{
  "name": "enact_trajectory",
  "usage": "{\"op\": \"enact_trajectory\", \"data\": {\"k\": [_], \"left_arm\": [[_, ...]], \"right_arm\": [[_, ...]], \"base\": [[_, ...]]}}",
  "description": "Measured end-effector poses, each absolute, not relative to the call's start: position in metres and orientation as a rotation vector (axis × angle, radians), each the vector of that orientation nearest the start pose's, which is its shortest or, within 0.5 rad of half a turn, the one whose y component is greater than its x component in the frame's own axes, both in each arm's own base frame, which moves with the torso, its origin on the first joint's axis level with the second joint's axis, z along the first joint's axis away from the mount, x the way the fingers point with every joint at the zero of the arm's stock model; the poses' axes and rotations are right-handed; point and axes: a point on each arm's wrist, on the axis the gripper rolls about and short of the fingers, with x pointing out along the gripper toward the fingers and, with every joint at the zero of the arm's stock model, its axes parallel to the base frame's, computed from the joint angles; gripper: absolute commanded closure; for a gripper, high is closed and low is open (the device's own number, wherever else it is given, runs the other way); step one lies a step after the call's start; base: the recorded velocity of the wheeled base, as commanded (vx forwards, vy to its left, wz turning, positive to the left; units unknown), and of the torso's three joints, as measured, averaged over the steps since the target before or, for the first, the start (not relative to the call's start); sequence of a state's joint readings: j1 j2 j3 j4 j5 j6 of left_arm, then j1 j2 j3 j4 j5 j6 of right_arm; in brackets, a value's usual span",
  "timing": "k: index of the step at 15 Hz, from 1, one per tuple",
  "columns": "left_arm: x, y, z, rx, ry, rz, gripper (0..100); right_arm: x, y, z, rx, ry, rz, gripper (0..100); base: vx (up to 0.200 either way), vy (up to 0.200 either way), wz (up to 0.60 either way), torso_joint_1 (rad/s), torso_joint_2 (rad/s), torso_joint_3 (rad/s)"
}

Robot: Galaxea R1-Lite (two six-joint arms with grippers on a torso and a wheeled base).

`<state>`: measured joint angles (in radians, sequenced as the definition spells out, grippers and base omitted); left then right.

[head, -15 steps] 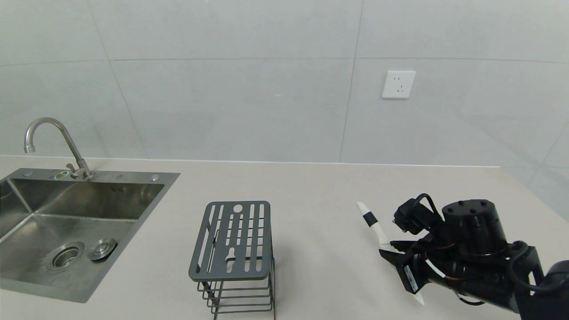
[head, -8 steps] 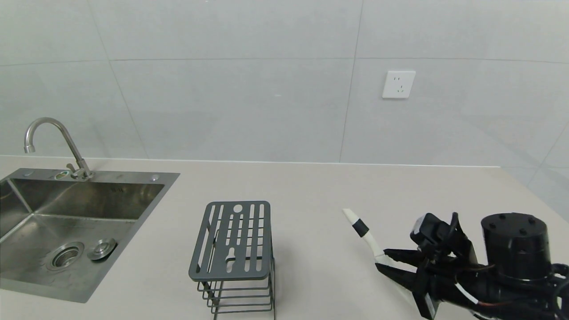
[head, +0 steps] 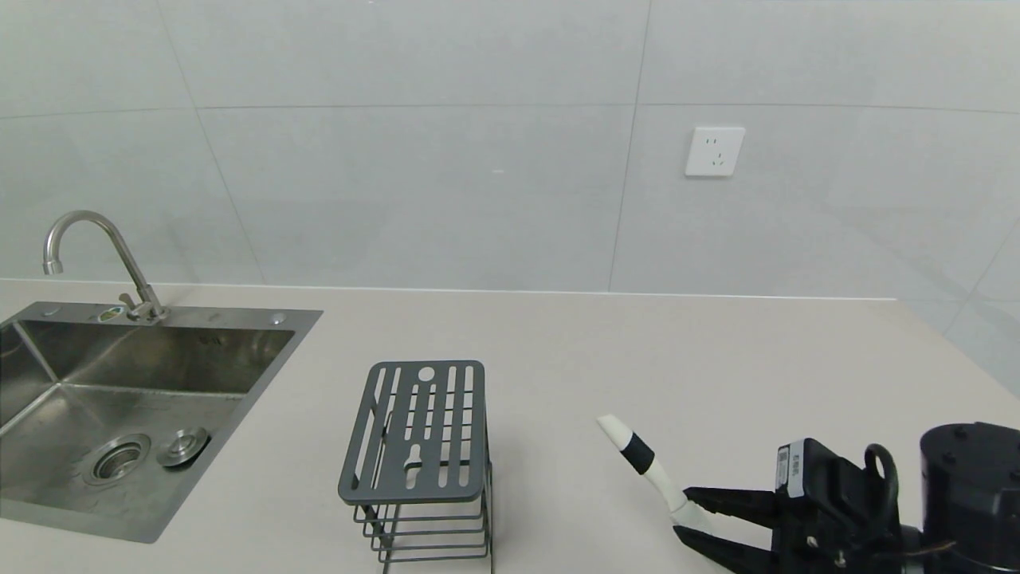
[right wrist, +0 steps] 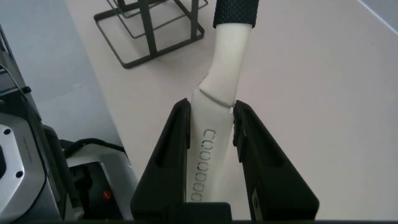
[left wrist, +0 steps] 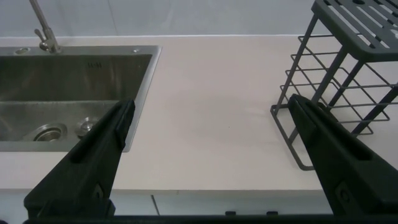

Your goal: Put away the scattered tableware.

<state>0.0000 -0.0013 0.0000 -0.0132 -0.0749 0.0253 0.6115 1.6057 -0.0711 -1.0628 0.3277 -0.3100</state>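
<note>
A white knife with a black band on its handle [head: 637, 454] sticks up and to the left out of my right gripper [head: 684, 514], which is shut on it above the counter's near right part. The right wrist view has the two fingers clamped on the blade, whose face carries a row of oval dimples, with the handle [right wrist: 227, 56] pointing toward the dark wire rack [right wrist: 149, 25]. That rack [head: 414, 430], topped by a slotted plate, stands mid-counter, well left of the knife. My left gripper [left wrist: 211, 109] is open with nothing in it, in front of the counter's near edge, facing the gap between sink and rack [left wrist: 348, 81].
A steel sink [head: 295, 335] with a curved faucet [head: 88, 239] takes up the counter's left side; its rim [left wrist: 143, 99] lies close to the left gripper. A wall socket [head: 715, 151] sits on the tiled wall behind. Bare counter lies between rack and knife.
My right gripper has drawn back toward the near edge and lower in the head view, carrying the knife; its handle end has shifted left and down. Rack and sink have stayed put.
</note>
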Motion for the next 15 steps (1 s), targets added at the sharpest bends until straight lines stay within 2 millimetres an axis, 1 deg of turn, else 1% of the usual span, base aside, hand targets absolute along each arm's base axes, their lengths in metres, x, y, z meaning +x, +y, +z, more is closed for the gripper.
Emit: {"op": "enact_trajectory", "data": {"k": [1,2,3,4,7,9,12,15], "left_arm": [[-0.023,-0.002,0.082,0.029,-0.065,-0.078,0],[-0.026,-0.002,0.095,0.031,-0.146,-0.08,0],[-0.032,-0.002,0.113,0.035,-0.238,-0.08,0],[-0.035,-0.002,0.123,0.036,-0.278,-0.081,0],[-0.036,-0.002,0.13,0.03,-0.251,-0.13,0],[-0.034,-0.003,0.14,0.035,-0.242,-0.184,0],[-0.03,-0.003,0.17,0.007,-0.243,-0.256,0],[-0.022,-0.001,0.188,-0.017,-0.215,-0.372,0]], "right_arm": [[0.143,0.11,0.083,-0.352,0.335,0.995,100],[0.14,0.109,0.082,-0.352,0.336,0.997,100],[0.138,0.107,0.082,-0.352,0.336,0.997,100],[0.137,0.107,0.082,-0.352,0.336,0.999,100],[0.136,0.106,0.083,-0.351,0.33,0.998,100],[0.135,0.106,0.083,-0.352,0.335,0.997,100],[0.135,0.106,0.083,-0.352,0.334,0.997,100],[0.136,0.106,0.083,-0.351,0.332,0.997,100]], "base": [[0.0,0.0,0.0,0.0,0.0,0.0],[0.0,0.0,0.0,0.0,0.0,0.0],[0.0,0.0,0.0,0.0,0.0,0.0],[0.0,0.0,0.0,0.0,0.0,0.0],[0.0,0.0,0.0,0.0,0.0,0.0],[0.0,0.0,0.0,0.0,0.0,0.0],[0.0,0.0,0.0,0.0,0.0,0.0],[0.0,0.0,0.0,0.0,0.0,0.0]]}}
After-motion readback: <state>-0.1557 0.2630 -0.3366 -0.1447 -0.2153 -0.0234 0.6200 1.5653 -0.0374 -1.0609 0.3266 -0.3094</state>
